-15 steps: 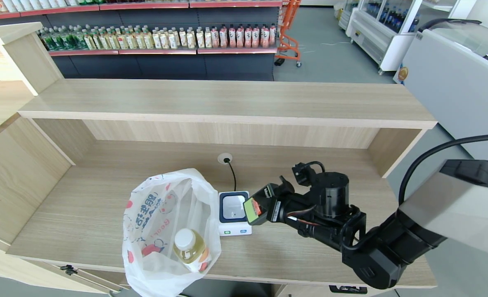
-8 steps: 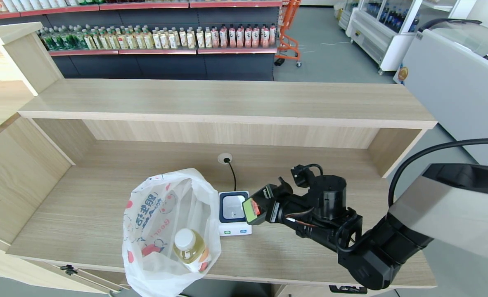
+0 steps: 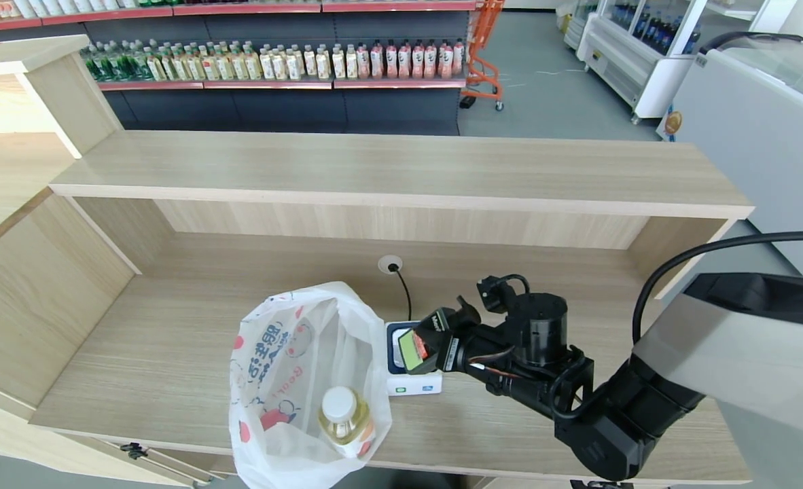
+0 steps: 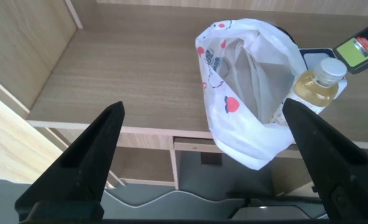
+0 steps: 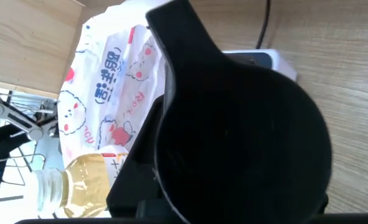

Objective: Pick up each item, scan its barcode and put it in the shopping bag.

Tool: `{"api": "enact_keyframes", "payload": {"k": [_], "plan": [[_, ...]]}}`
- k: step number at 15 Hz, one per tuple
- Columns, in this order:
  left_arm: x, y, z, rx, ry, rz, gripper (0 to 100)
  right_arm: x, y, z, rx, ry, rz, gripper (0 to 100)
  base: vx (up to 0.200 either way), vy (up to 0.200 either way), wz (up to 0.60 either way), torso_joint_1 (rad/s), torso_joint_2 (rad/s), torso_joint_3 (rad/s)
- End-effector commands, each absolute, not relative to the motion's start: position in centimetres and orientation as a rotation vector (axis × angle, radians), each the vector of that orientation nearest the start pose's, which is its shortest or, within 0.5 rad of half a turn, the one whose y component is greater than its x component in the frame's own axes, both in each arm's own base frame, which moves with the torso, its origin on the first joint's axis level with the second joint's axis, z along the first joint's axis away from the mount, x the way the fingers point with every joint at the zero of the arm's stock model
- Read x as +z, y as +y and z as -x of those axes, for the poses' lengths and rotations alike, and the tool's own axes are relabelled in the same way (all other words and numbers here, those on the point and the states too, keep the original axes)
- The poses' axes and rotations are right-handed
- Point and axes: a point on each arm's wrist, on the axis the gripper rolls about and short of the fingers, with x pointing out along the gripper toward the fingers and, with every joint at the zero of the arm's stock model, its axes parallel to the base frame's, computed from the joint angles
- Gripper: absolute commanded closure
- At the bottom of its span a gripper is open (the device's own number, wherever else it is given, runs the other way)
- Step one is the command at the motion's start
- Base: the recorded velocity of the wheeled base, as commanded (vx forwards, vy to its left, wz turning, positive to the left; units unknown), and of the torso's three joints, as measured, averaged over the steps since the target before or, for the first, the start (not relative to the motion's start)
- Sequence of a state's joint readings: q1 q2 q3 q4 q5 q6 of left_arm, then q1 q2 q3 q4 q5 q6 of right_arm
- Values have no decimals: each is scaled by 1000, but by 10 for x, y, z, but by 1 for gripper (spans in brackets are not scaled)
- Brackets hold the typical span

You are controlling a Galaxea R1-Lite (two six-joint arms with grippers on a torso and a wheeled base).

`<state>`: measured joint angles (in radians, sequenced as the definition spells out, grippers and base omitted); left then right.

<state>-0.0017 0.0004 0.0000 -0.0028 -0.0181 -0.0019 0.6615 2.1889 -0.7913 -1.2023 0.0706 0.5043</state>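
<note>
- Above the scanner (image 3: 414, 388), the right gripper (image 3: 426, 345) is clamped on a small green packet (image 3: 409, 351) with a red patch. It holds the packet tilted just over the scanner's glass window.
- Which face of the packet carries the barcode cannot be told. For a clean read, the printed face probably needs to be turned squarely to the glass and held steady, close but not touching.
- Just beside the scanner, on the robot's left, stands the white shopping bag (image 3: 272, 367). Its mouth is open upward, and a capped bottle (image 3: 342, 415) of pale yellow drink lies inside.
- The move after scanning looks short: carry the packet sideways above the bag's rim, high enough not to snag the thin plastic. Then let go over the gap beside the bottle.
- Out past the front edge of the wooden counter (image 3: 170, 339), the left gripper (image 4: 208, 168) hangs with fingers spread wide, holding nothing and clear of the bag.
</note>
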Motion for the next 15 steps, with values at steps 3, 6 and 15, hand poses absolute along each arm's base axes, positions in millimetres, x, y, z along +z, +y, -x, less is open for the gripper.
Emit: {"api": "enact_keyframes", "payload": {"k": [3,6,15], "plan": [[76,0,23,-20,-3,2,0,67,234,-299,664,364,-422,100,0,0,0,0,0,0],[76,0,23,-20,-3,2,0,64,234,-301,661,359,-416,100,0,0,0,0,0,0],[76,0,23,-18,-3,0,0,44,215,-316,617,305,-381,100,0,0,0,0,0,0]]}}
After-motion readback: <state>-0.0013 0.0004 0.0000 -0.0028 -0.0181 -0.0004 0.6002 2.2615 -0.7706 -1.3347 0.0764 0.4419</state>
